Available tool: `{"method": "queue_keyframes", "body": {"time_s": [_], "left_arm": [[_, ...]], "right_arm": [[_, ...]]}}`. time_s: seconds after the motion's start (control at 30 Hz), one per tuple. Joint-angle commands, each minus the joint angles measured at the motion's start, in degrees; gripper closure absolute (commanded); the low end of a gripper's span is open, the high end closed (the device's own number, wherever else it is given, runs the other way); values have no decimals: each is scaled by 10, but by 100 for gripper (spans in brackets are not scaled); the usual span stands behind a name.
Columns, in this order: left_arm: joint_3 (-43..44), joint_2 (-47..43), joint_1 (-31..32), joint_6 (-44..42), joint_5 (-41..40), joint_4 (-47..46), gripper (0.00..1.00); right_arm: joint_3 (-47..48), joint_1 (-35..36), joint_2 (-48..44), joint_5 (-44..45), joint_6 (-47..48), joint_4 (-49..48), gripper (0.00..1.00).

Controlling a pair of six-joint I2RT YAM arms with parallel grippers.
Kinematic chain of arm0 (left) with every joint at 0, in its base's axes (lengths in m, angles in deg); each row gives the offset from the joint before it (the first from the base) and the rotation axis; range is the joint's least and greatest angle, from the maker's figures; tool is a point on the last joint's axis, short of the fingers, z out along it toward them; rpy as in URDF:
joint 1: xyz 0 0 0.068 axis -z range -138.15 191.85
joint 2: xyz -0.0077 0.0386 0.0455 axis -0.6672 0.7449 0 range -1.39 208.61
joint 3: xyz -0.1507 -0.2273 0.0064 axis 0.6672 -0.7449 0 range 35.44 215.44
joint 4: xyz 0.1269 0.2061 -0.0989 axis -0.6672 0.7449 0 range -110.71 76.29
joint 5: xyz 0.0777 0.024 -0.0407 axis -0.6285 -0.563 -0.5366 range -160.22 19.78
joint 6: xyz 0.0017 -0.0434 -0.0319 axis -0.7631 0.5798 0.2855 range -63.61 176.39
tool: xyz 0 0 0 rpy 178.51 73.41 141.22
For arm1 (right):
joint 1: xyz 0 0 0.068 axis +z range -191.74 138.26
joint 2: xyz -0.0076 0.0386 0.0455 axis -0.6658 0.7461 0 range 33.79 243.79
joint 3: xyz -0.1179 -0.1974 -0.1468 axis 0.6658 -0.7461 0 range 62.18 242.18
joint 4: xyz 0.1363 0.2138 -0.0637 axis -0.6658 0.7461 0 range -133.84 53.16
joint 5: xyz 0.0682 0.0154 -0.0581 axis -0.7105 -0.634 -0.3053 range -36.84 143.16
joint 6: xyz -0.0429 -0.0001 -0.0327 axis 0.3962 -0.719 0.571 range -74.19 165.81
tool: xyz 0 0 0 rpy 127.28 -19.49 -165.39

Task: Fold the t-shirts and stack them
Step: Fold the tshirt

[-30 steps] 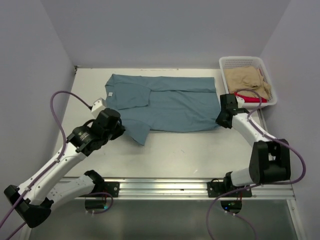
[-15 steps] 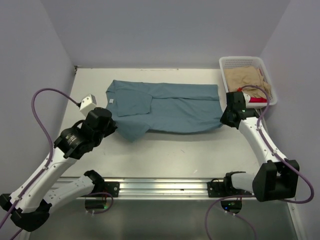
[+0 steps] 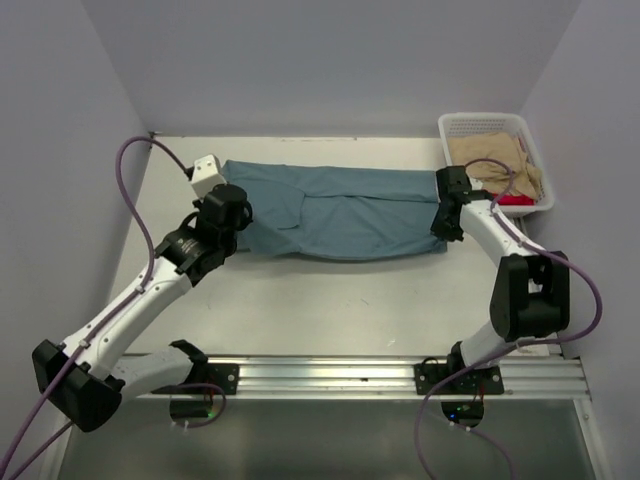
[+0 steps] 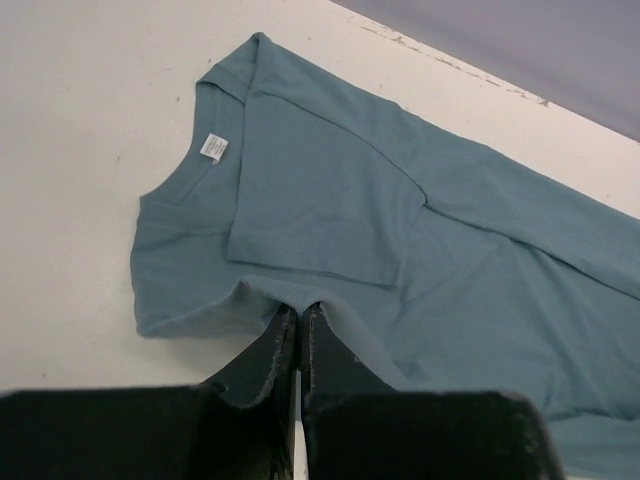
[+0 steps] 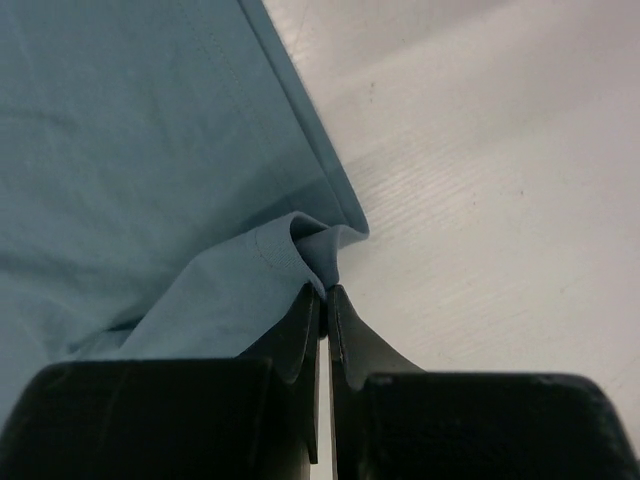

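The teal t-shirt (image 3: 345,205) lies as a long band across the back of the table, collar and white label (image 4: 211,147) at its left end. My left gripper (image 3: 238,216) is shut on a pinch of its near edge beside the folded sleeve, seen in the left wrist view at the gripper's tips (image 4: 300,310). My right gripper (image 3: 443,220) is shut on the bunched hem corner (image 5: 320,245) at the shirt's right end. A tan t-shirt (image 3: 490,158) and a red t-shirt (image 3: 515,200) lie in the basket.
A white mesh basket (image 3: 445,125) stands at the back right corner, just beyond the right gripper. Grey walls close the table on the left, back and right. The arms' rail (image 3: 330,370) runs along the near edge.
My left gripper has carried the shirt's near edge toward the back, so the shirt now shows as a narrower band. The left arm moved back and rose a little at the shirt's collar end.
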Motion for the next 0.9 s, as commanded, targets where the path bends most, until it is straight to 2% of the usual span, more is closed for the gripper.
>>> {"method": "queue_keyframes", "body": {"time_s": [0.0,0.3,0.53,0.87], "left_arm": [[-13,24,-48,-59,24,-134,100],[-10,105,-98,-103,52,-234,100],[25,182,-148,-124,92,-269,100],[65,252,-181,-133,127,-322,100]], "right_arm": [[52,-2,30,23,-2,-28,100],[152,-2,112,46,2,-12,100],[216,-2,174,57,5,2,100],[259,-3,215,56,3,9,100]]}}
